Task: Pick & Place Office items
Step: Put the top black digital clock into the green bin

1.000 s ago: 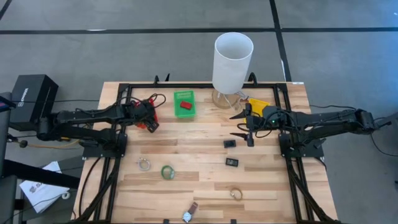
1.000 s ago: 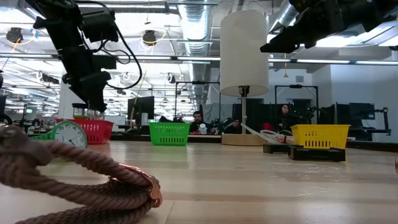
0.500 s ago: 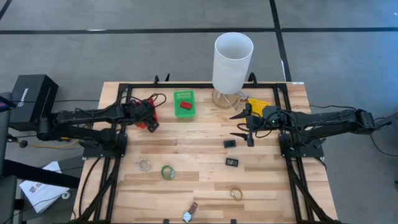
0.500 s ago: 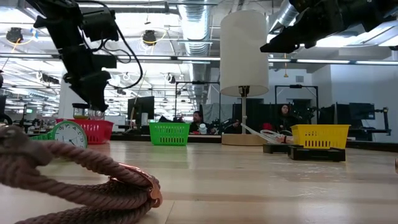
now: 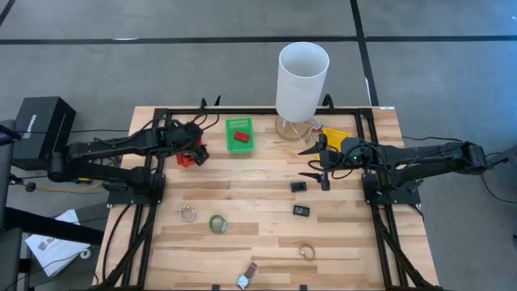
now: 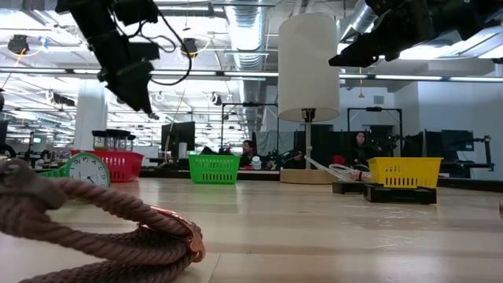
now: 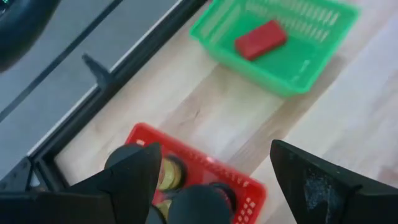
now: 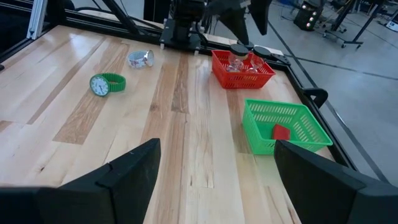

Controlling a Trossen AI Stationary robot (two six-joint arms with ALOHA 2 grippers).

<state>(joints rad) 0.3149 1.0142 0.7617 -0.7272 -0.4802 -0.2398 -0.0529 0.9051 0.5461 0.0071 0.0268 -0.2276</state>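
Your left gripper (image 5: 192, 146) has just lifted off the red bin (image 5: 188, 156) with fingers spread wide and empty, so that drop's done; the red block (image 5: 240, 137) sits in the green bin beside it.

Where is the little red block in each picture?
High view: the red block lies inside the green bin, near the table's far edge, left of the white cylinder.
Low view: the green bin shows, but the block inside cannot be made out.
Left wrist view: the block lies in the green bin.
Right wrist view: the block lies in the green bin.
Shared landmark: the green bin.
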